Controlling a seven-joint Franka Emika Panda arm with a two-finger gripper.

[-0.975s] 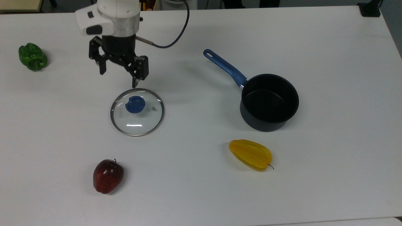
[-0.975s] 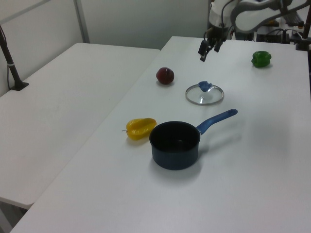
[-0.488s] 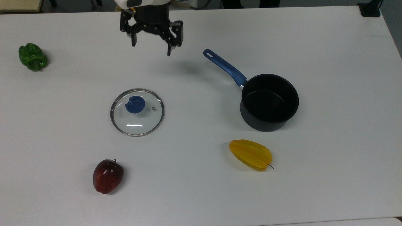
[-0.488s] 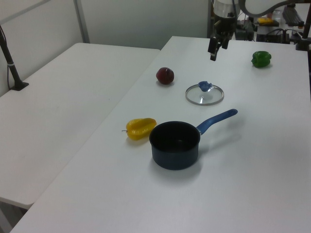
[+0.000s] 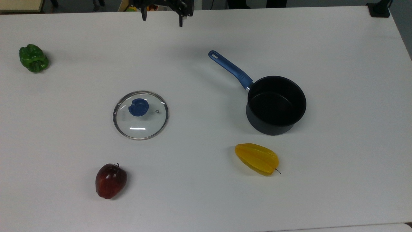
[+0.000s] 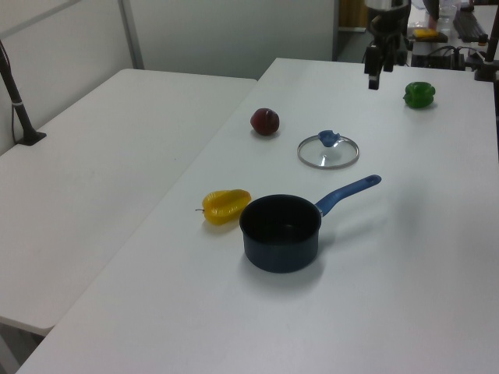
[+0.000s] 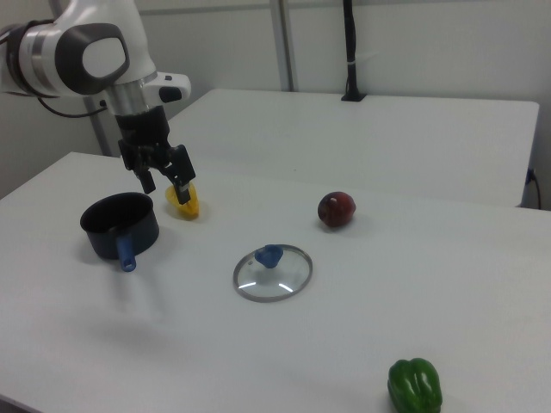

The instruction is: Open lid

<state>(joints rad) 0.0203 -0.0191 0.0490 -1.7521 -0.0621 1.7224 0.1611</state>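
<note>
Gripper [image 7: 165, 183] risen away from lid [image 5: 140, 115], jaws wide, empty; lid flat on table [image 5: 206, 193], well apart

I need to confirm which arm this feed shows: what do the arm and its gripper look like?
The arm is glossy white with rounded housings and a grey circular joint cap. Below it a black wrist section carries the black gripper, a linkage-style frame with two slim black jaws.

No lettering, label or number reads clearly anywhere. Right of the blue knob on the round clear glass lid [image 5: 140, 115], the top view shows a faint grey mark, illegible.
</note>
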